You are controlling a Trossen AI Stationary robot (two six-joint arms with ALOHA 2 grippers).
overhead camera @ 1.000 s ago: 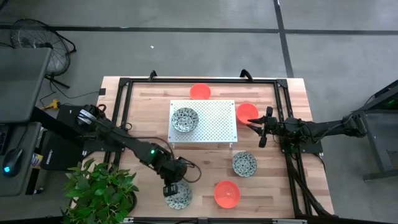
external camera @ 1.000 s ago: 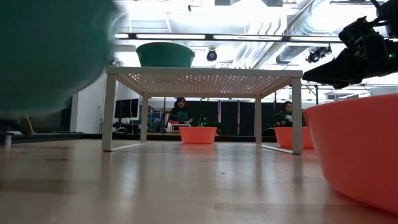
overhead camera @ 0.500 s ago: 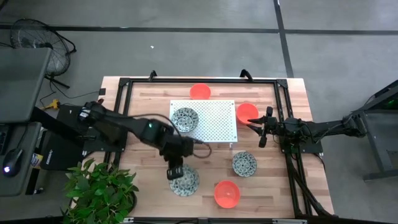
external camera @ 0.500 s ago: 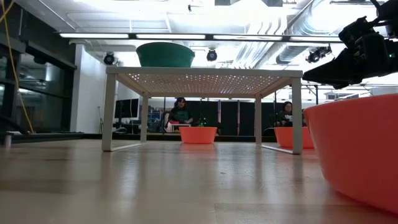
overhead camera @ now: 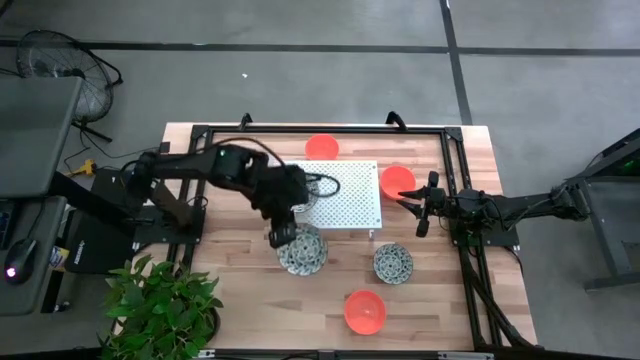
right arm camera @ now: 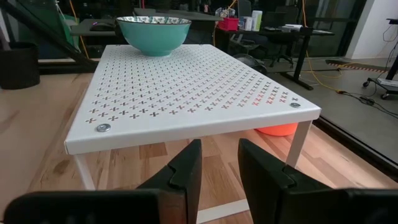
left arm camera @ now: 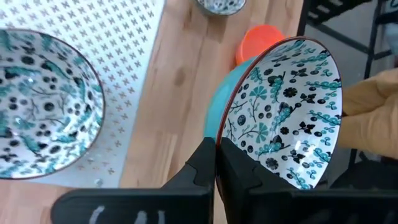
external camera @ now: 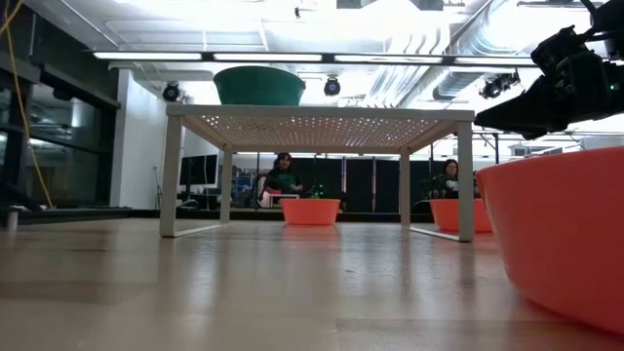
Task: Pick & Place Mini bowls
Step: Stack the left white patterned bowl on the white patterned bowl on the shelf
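The patterned mini bowl in play is carried clear of the tabletop, tilted, just off the near edge of the white perforated platform. The left hand has its two fingers pressed together on the bowl's rim, one inside and one outside the wall, as the left wrist view shows. A second patterned bowl already sits on the platform, near a corner.

Judging by its gloss and thin wall, this bowl is stiff, light and slick, likely ceramic or melamine, so it could chip if dropped. The rim is the only sensible place to take hold; a pinch there lets the bowl swing, so it calls for slow moves and a level set-down.

Other bowls lie well apart on the tabletop: a third patterned bowl, an orange bowl at the near edge, an orange bowl at the far edge, and an orange bowl beside the platform.

The right hand waits just beside that last bowl, fingers apart and holding nothing, facing the platform
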